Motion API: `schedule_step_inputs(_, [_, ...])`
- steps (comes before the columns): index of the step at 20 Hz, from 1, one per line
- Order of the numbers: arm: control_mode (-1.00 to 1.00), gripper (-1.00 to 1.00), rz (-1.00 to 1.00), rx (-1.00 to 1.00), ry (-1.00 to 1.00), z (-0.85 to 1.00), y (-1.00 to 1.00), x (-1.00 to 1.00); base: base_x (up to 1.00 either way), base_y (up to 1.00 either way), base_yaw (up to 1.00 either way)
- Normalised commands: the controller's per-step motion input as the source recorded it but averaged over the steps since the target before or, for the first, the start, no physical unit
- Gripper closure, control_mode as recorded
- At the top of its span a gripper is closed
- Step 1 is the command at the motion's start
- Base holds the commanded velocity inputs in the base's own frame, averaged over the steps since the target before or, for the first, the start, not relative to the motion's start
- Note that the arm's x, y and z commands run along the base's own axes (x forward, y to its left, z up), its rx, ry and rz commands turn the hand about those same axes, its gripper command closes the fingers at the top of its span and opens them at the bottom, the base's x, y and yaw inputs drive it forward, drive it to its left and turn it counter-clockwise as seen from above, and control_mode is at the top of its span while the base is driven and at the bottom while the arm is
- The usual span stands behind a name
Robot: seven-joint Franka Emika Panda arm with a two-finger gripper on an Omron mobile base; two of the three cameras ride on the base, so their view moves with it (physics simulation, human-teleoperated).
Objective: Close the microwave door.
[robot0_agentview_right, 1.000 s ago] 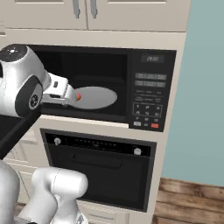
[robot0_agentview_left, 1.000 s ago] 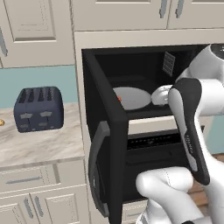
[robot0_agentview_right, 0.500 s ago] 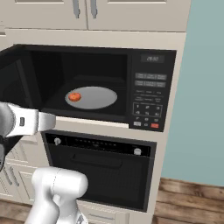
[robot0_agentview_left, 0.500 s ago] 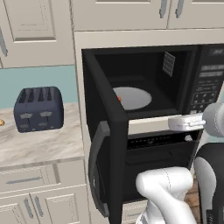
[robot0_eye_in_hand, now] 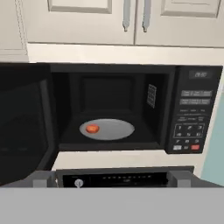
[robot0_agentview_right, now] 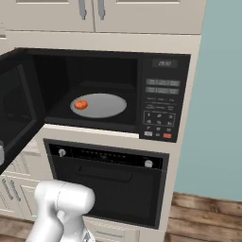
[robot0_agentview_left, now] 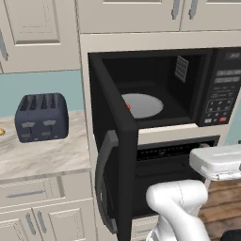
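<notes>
Cream panelled cabinets (robot0_agentview_right: 142, 14) with metal handles run above a cream surround; a pale teal wall (robot0_agentview_right: 217, 104) stands to the right over a wood plank floor (robot0_agentview_right: 203, 215); a marbled counter (robot0_agentview_left: 42, 155) carries a dark blue toaster (robot0_agentview_left: 41, 116), drawers (robot0_agentview_left: 33, 193) beneath.

arm (robot0_agentview_left: 181, 207) low, wrist level, fingers hidden
</notes>
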Motion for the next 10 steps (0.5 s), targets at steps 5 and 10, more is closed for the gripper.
schedule_step_inputs(5, [-1.00,-1.00,-0.16,-0.04,-0.21,0.00,0.55,-1.00,0.00,0.00,0.00])
schedule_step_inputs(10, [-1.00,-1.00,-0.17,-0.03,-0.22,0.00,0.65,-0.92,0.00,0.00,0.00])
